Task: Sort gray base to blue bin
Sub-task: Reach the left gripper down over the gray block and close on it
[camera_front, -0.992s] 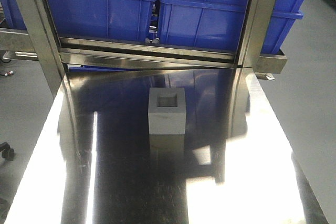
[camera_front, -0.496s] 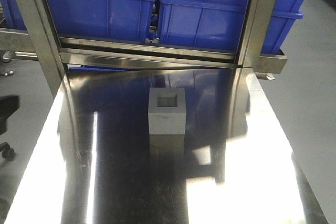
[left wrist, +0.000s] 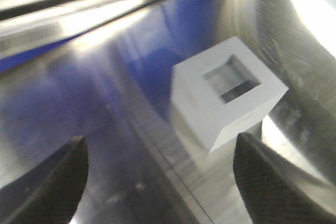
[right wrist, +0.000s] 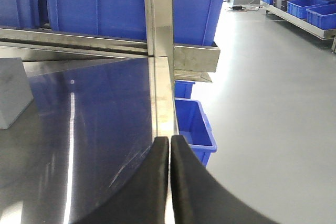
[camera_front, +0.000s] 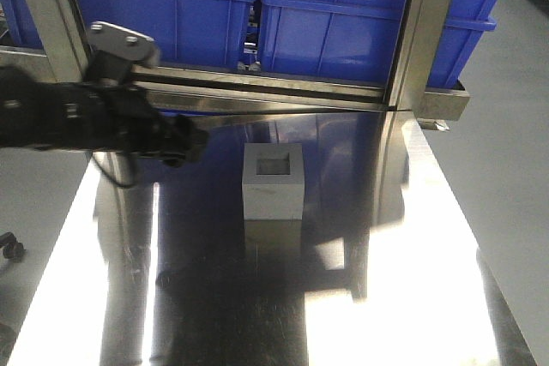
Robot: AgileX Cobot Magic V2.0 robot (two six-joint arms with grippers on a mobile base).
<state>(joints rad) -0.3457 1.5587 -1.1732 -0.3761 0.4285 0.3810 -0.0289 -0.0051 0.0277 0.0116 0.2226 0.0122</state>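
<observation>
The gray base (camera_front: 274, 182) is a small light-gray block with a square recess on top, standing in the middle of the steel table (camera_front: 386, 280). My left gripper (camera_front: 187, 143) hovers just left of it. In the left wrist view the gray base (left wrist: 228, 90) lies ahead and to the right of my open left gripper (left wrist: 160, 179), nothing between its dark fingertips (left wrist: 58, 182). My right gripper (right wrist: 169, 140) is shut on nothing over the table's right edge, with the gray base (right wrist: 10, 93) far to its left. A blue bin (camera_front: 343, 32) stands on the rack behind the table.
A second blue bin (camera_front: 163, 15), holding red material, stands left of the first. Steel rack posts (camera_front: 420, 32) and a crossbar (camera_front: 240, 92) close off the table's far edge. A smaller blue bin (right wrist: 194, 124) sits on the floor right of the table.
My left arm has swung in from the left edge of the front view to just beside the gray base. The base itself has not moved.
</observation>
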